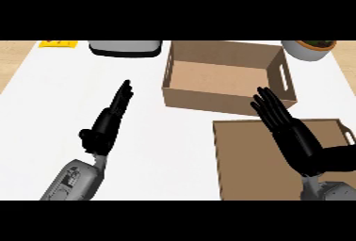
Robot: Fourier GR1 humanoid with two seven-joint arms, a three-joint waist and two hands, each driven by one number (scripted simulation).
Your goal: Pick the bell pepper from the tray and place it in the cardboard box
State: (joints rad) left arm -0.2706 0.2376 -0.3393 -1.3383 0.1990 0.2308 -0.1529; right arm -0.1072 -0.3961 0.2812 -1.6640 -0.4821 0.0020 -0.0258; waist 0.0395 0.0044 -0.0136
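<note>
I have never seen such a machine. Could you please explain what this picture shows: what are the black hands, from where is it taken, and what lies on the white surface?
The picture looks steeply down from the robot's head at a white counter. The two grey forearms with black hands belong to a humanoid robot. Its left hand and its right hand are both open, with straight fingers, and hold nothing. The open brown cardboard box shows nothing inside. Nearer the robot lies a flat brown tray, partly under the right hand. I can see no bell pepper anywhere. At the far edge are a grey and white object, a white pot and a small yellow item.
</note>
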